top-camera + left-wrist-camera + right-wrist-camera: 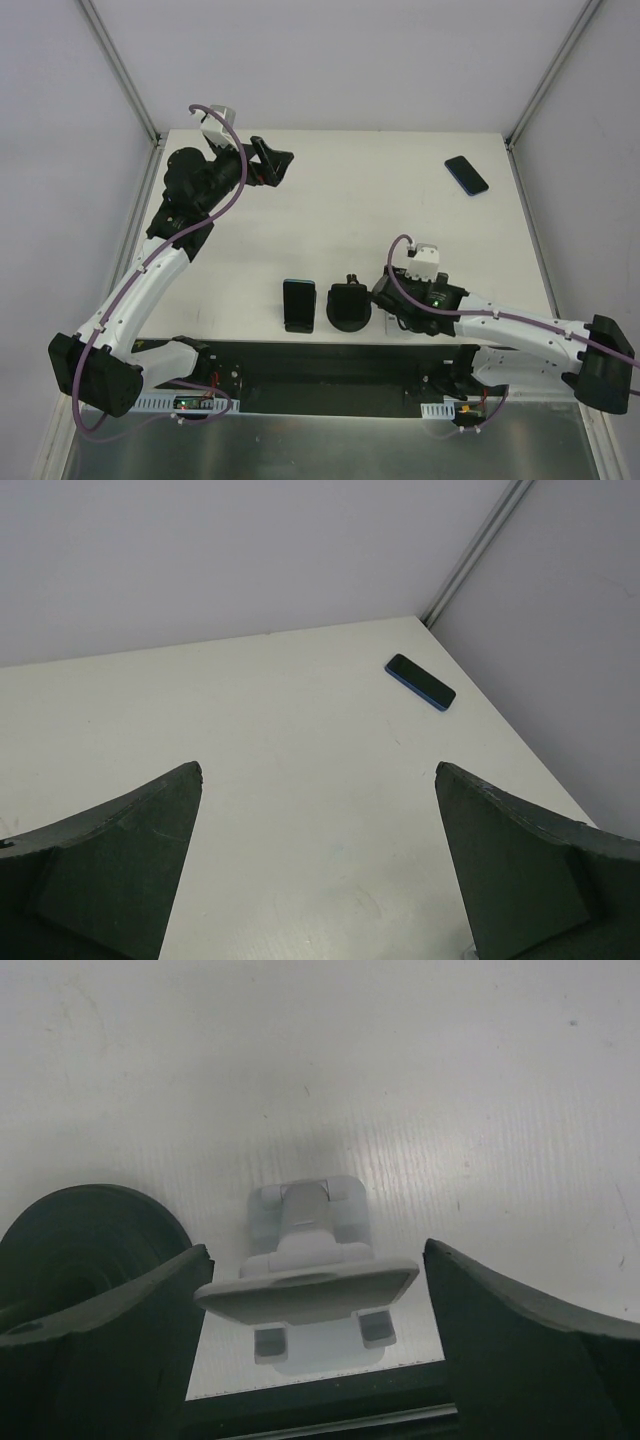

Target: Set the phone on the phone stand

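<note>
Both sets of jaws apart: left end effector [318,770] raised over far-left bench [350,210]; right end effector [316,1250] straddles grey phone stand [305,1290] at near edge, not clamped; phone [466,175] lies flat near far-right bench corner

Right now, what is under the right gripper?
A small white plastic phone stand on the white table, nothing on it, between the open jaws of the right gripper. From above, the arm largely hides it.

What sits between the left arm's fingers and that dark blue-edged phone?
Only bare white tabletop up to the phone, shown in the left wrist view.
</note>
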Controlling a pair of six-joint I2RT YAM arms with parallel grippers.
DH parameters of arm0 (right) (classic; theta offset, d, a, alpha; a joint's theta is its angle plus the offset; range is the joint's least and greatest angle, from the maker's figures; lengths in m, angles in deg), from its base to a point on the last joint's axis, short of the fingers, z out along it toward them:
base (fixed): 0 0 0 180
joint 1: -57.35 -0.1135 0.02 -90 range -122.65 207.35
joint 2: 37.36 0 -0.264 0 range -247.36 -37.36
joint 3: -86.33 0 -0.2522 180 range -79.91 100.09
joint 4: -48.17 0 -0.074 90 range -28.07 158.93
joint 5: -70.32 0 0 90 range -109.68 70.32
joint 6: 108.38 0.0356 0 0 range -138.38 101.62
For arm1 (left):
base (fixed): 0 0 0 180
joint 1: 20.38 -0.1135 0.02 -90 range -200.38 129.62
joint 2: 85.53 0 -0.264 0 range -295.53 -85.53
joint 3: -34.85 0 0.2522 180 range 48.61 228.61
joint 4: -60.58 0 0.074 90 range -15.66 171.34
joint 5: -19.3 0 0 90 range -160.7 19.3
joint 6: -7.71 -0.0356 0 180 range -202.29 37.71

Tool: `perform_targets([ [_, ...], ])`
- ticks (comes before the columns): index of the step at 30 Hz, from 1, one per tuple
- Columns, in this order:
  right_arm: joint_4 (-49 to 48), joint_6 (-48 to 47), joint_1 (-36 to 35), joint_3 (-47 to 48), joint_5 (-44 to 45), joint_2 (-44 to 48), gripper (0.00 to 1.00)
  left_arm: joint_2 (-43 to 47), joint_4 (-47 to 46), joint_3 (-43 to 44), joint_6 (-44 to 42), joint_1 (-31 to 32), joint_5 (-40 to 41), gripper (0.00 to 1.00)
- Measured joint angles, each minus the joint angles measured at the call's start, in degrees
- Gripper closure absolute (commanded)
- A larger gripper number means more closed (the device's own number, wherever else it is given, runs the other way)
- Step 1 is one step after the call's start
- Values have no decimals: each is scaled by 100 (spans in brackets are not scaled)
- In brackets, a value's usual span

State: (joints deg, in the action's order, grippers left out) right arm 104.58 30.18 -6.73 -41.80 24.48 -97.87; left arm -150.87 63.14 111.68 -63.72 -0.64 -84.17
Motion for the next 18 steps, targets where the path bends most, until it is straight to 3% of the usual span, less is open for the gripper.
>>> perform_targets([
  [10,-48,-1250,409,566,-153,890,2,0,0,0,0,0,-4,1],
  [18,-938,-2872,2809,920,-1521,935,0,-15,13,0,-28,0,-188,1],
])
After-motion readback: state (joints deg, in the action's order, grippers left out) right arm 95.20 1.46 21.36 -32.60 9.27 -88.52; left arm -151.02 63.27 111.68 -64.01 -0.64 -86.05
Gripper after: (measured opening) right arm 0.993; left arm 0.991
